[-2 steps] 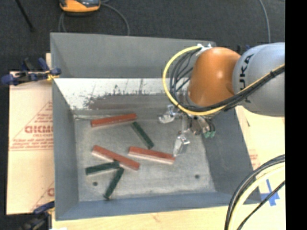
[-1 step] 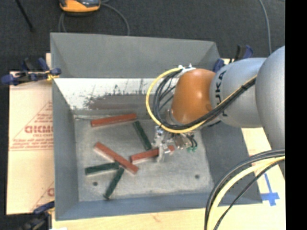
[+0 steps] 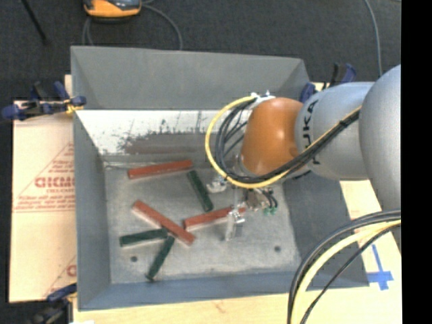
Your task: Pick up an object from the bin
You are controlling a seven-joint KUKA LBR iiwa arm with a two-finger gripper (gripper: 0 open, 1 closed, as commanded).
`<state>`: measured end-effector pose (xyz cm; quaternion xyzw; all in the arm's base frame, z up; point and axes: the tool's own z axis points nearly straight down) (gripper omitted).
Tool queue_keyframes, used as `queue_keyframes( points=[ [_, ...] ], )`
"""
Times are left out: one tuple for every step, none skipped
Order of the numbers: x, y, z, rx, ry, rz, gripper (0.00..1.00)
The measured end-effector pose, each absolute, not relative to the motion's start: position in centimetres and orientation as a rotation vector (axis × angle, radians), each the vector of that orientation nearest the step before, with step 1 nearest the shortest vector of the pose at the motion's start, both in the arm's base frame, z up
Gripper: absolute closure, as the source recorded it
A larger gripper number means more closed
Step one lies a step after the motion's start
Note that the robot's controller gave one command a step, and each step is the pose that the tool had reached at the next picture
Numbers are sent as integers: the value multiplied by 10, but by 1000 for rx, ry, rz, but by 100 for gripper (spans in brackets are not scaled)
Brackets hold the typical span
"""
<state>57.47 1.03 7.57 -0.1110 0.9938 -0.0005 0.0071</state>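
Note:
My gripper hangs low over the bin floor, right of centre, under the arm's orange cover. A short red-brown bar lies just left of it, its right end touching or under the fingertips. A dark green bar lies slanted just above that one. A longer red-brown bar runs diagonally to the left, meeting the short one at its lower end. Whether the fingers are round the short bar I cannot make out.
Another red-brown bar lies near the bin's back wall. Two dark green bars lie at the lower left. The arm and its looped cables cover the bin's right back part.

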Motion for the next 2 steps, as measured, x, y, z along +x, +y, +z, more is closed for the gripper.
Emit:
queue_keyframes(
  points=[
    [575, 11, 77, -348, 3106, -1, 100],
    [575, 11, 77, -349, 3106, -1, 100]
  ],
)
